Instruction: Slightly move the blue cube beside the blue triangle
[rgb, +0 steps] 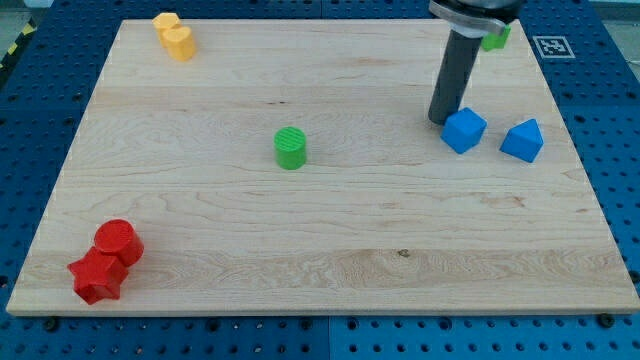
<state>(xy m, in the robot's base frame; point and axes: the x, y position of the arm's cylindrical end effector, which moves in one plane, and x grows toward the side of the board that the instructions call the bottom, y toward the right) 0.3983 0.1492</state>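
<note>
Tip (440, 120) down on the board (330, 250), touching or just off the upper-left edge of the blue cube (464, 130); contact not resolvable. No jaws on this tool, just a bare dark rod, holding nothing. Rod rises toward the view's top, slightly tilted right, partly covering a green block (497, 39) at the top right edge; shape of that block not readable.

Blue cube sits in the right part of the board, upper half. Blue triangle (522, 140) just beside it on the view's right, small gap between, not touching.

Green cylinder (290, 148) near board centre, well apart from the blue pair, upright.

Two yellow blocks in the top left corner, touching each other, exact shapes unclear.

Red cylinder (118, 242) and red star-like block (96, 276) in the bottom left corner, touching each other, star closer to the view's bottom.

Blue perforated table (40, 90) around the board on all sides.
</note>
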